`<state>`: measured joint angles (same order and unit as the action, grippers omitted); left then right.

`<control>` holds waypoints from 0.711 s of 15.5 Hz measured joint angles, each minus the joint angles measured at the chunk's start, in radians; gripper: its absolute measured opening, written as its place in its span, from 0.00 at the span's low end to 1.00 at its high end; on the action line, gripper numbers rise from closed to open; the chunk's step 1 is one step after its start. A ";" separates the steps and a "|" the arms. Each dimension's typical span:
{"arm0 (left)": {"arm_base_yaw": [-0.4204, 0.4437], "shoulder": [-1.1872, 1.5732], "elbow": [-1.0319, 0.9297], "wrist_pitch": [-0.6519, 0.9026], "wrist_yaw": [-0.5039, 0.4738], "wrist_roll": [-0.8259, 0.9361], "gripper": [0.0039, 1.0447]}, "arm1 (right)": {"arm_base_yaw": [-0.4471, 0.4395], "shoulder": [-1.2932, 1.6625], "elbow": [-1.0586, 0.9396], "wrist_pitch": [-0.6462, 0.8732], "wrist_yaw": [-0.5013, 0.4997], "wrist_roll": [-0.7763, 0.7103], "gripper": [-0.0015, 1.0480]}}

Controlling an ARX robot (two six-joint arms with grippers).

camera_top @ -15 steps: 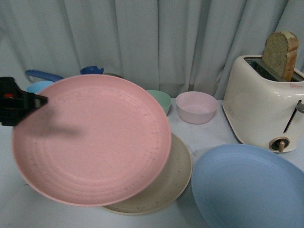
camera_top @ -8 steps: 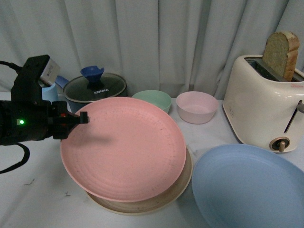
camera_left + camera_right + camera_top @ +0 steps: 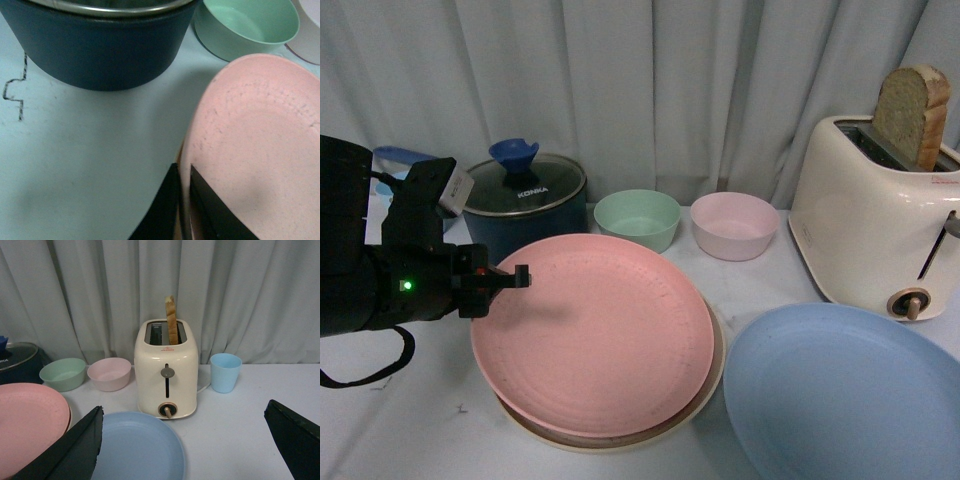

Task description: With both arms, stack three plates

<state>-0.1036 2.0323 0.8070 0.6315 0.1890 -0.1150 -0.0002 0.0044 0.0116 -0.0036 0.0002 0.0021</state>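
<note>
We seem to face a staged kitchen: a toaster holding bread, a lidded pot, bowls and a curtain backdrop.

toaster, pot, green bowl, pink bowl, cup

So the pink plate has come way down. A second ago it was up near the camera and tilted, and half a second ago it was hanging off to the left. Now it is held tilted over the beige plate, pretty much centred, with just a thin beige rim peeking out. The left arm swung in from the edge with it. The dark pot and green bowl are uncovered now.
</note>
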 joint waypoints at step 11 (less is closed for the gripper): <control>0.058 -0.713 -0.396 0.323 -0.230 0.076 0.63 | 0.000 0.000 0.000 0.000 0.000 0.000 0.94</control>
<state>-0.0460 1.3197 0.4114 0.9543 -0.0410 -0.0387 -0.0002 0.0044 0.0116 -0.0032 0.0002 0.0021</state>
